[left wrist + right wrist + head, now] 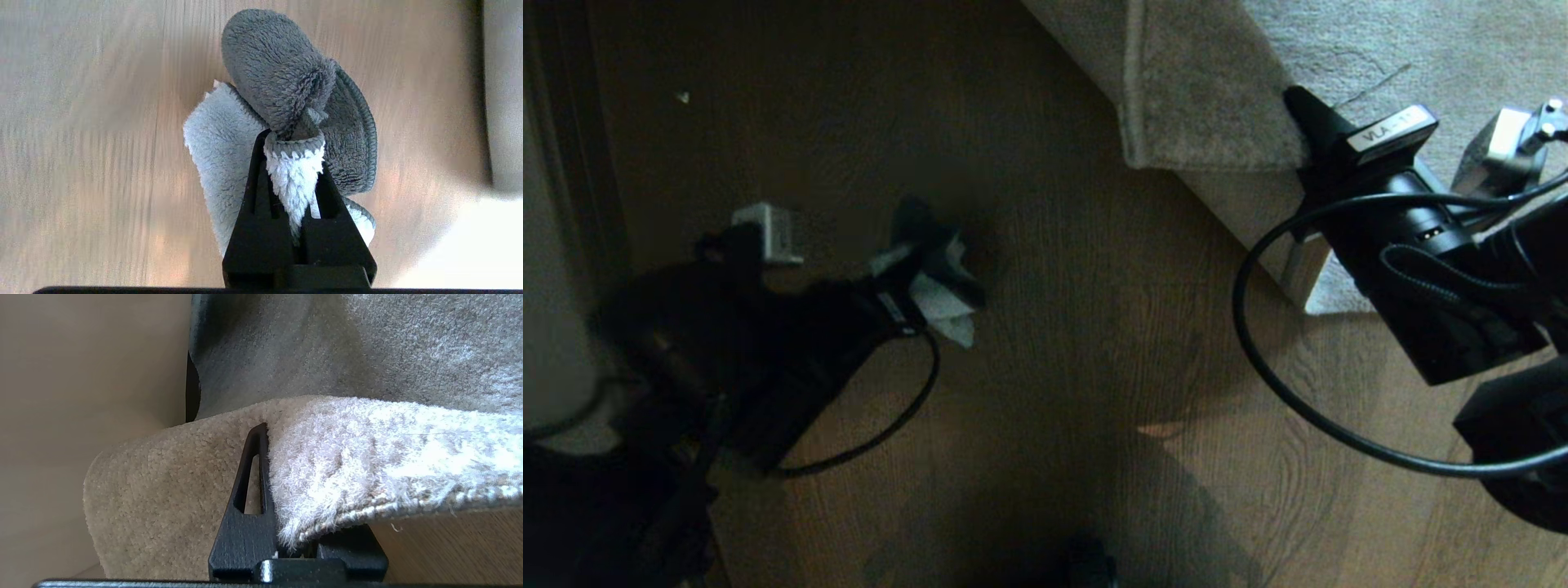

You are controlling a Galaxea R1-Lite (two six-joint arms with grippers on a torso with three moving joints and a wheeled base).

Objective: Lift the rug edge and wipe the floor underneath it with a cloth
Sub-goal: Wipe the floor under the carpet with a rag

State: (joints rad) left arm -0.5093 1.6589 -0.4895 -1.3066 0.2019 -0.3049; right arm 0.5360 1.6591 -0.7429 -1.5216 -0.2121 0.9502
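Observation:
The light grey plush rug fills the far right of the head view. Its corner flap is turned up and back, so the rug edge stands off the brown wood-grain floor. My right gripper is shut on that rug edge; one finger lies on the pile and the other is hidden beneath it. Over bare floor to the left, my left gripper is shut on the bunched grey-blue cloth. The cloth bulges out past that gripper's tips.
A black cable loops from the right arm over the floor. A small pale speck lies on the floor at the far left. A dark upright strip and a pale surface border the left side. A dark part of my base shows at the near edge.

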